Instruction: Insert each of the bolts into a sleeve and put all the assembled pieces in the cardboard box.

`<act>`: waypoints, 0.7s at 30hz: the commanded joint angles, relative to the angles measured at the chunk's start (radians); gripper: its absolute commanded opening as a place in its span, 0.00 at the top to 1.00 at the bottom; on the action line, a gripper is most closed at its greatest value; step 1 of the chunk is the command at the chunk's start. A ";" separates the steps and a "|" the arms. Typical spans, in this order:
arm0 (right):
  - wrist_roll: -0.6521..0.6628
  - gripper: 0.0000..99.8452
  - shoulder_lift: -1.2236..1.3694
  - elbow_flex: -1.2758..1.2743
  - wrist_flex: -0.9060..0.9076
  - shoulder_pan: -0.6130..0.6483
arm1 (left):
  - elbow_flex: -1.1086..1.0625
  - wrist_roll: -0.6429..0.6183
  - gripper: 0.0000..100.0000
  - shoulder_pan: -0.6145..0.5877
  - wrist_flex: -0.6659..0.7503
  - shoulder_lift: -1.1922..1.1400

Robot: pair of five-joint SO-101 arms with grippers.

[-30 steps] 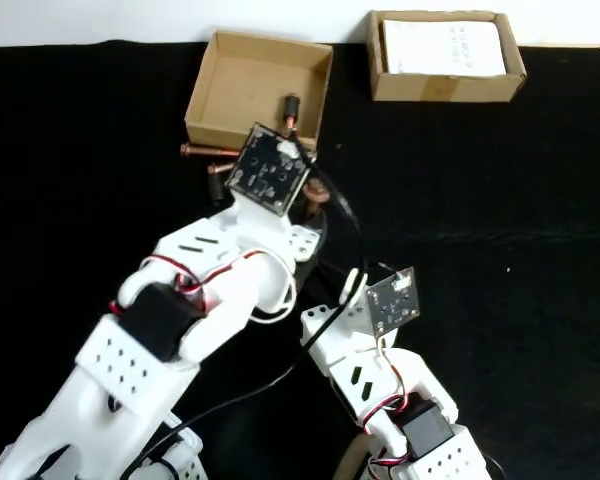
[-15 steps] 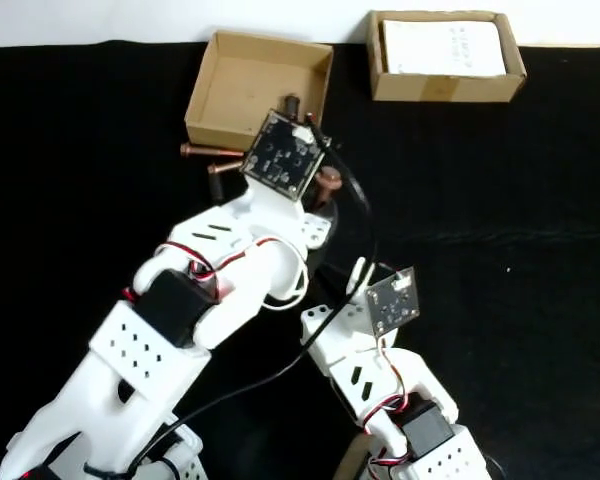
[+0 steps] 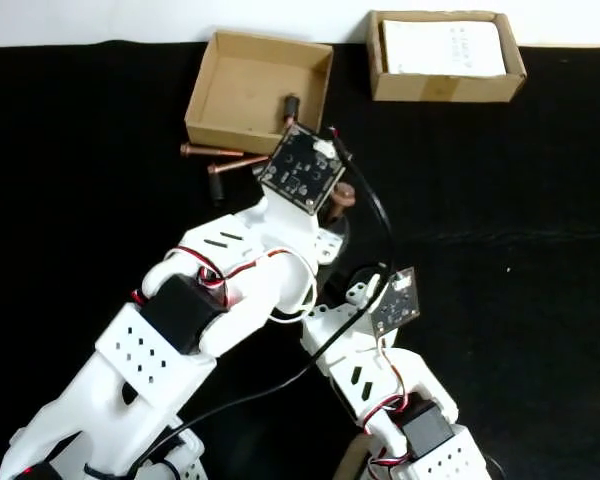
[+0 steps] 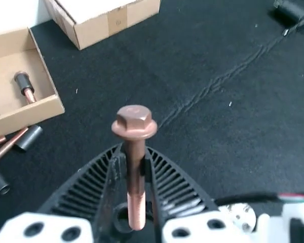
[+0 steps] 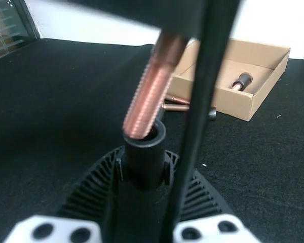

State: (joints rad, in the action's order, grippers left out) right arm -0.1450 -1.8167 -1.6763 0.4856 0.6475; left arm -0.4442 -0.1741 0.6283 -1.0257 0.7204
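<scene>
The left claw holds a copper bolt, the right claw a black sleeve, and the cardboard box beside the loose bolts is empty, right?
Not quite: the cardboard box is not empty. The high view shows one sleeved bolt lying inside it. The left claw does hold the copper bolt, the right claw the black sleeve.

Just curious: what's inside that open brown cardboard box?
One copper bolt in a black sleeve lies by a wall of the open brown cardboard box. The left arm's camera board covers the near corner.
</scene>
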 commanded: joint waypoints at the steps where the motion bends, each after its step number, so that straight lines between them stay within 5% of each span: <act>1: -0.002 0.99 -0.016 -0.058 -0.022 0.007 | 0.008 0.028 0.99 -0.012 -0.021 0.008; 12: -0.002 0.99 -0.016 -0.056 -0.021 -0.044 | 0.005 0.029 0.99 -0.010 -0.034 0.008; 21: -0.002 0.99 -0.016 -0.056 -0.022 -0.042 | 0.039 0.026 0.99 -0.005 0.120 -0.004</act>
State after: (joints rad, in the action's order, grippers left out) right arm -0.1450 -1.8167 -1.6763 0.4856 0.6153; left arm -0.4519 -0.1496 0.6283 -0.9582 0.7188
